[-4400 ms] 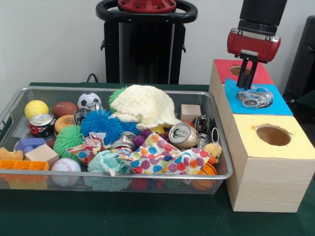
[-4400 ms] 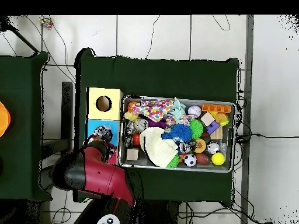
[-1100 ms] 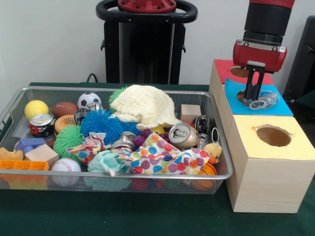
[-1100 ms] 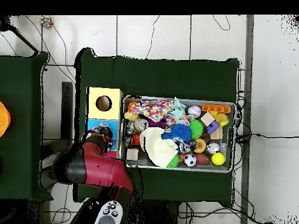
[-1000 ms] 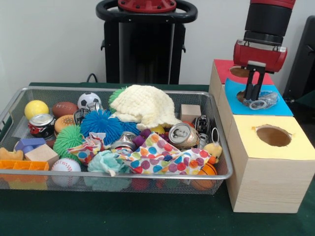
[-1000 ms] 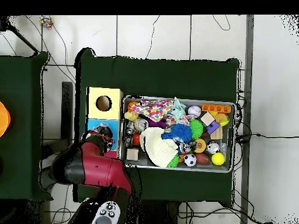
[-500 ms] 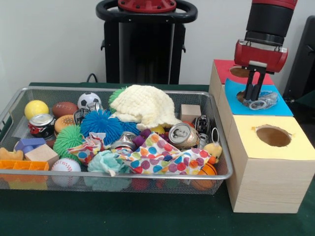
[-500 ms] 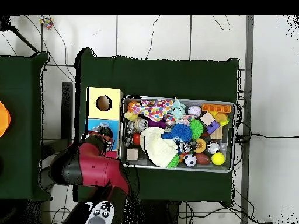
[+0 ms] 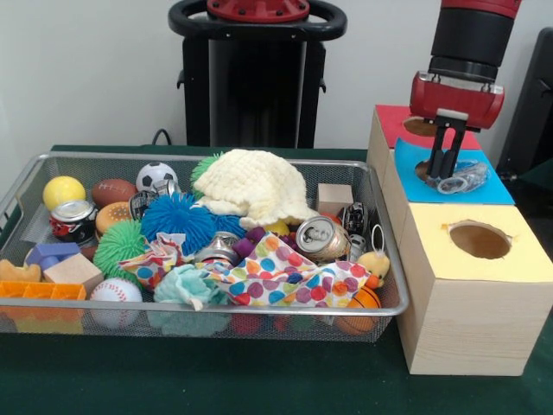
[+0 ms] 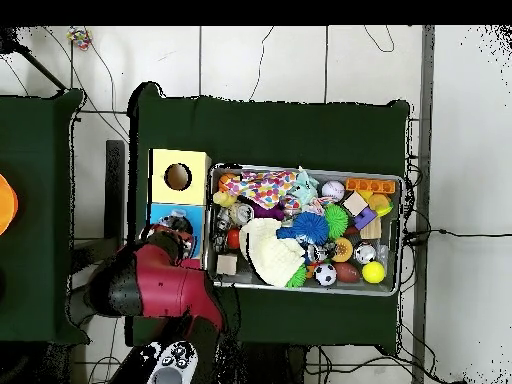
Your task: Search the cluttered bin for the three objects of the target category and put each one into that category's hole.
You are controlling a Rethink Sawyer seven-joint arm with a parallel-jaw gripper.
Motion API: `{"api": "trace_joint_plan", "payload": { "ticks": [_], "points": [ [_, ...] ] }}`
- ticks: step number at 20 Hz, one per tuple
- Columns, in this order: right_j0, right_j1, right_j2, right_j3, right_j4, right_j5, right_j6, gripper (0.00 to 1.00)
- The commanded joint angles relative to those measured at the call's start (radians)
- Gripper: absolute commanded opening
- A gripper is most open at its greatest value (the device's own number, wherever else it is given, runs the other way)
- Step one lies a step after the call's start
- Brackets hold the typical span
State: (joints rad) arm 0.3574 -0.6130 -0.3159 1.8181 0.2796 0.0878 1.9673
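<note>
The cluttered bin (image 9: 26,186) occupies the left and centre of the green table (image 9: 216,380) in the front view. At its left end: a yellow ball (image 9: 64,191), a brown football (image 9: 113,191), a dented can (image 9: 73,219), a wooden cube (image 9: 73,271), an orange block (image 9: 41,290) and a baseball (image 9: 115,290). Toward the centre — a soccer ball (image 9: 156,175), a blue spiky ball (image 9: 178,219), a green spiky ball (image 9: 119,244), a cream knitted hat (image 9: 255,186) and a polka-dot cloth (image 9: 285,277). At the right end, a silver can (image 9: 321,238) lies on its side, just beside a small wooden block (image 9: 334,198).

To the right of the bin stand 3 wooden boxes in a row: the yellow-topped box (image 9: 471,294) nearest the camera, the blue-topped box (image 9: 492,186) next, the red-topped box (image 9: 393,121) farthest. The category's hole (image 9: 422,169) is in the blue top, partly hidden. The gripper (image 9: 446,164) hangs directly over it, its 2 fingers close together with a narrow gap, tips at the hole's rim. A crumpled clear plastic item (image 9: 464,176) rests on the blue top, touching the fingertips; whether the jaws grip it cannot be told.
</note>
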Motion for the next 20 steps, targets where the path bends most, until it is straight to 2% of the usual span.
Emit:
{"api": "trace_joint_plan", "payload": {
  "ticks": [1, 3, 8, 13, 20],
  "points": [
    [-0.159, 0.404, 0.196, -0.091, -0.047, -0.042, 0.065, 0.00],
    [-0.169, 0.412, 0.205, -0.097, -0.059, -0.046, 0.063, 0.00],
    [-0.262, 0.437, 0.294, -0.095, -0.154, -0.090, 0.012, 0.00],
    [-0.293, 0.463, 0.317, -0.112, -0.212, -0.058, -0.004, 0.00],
    [-0.320, 0.514, 0.328, -0.136, -0.282, -0.089, 0.017, 0.00]
  ]
}}
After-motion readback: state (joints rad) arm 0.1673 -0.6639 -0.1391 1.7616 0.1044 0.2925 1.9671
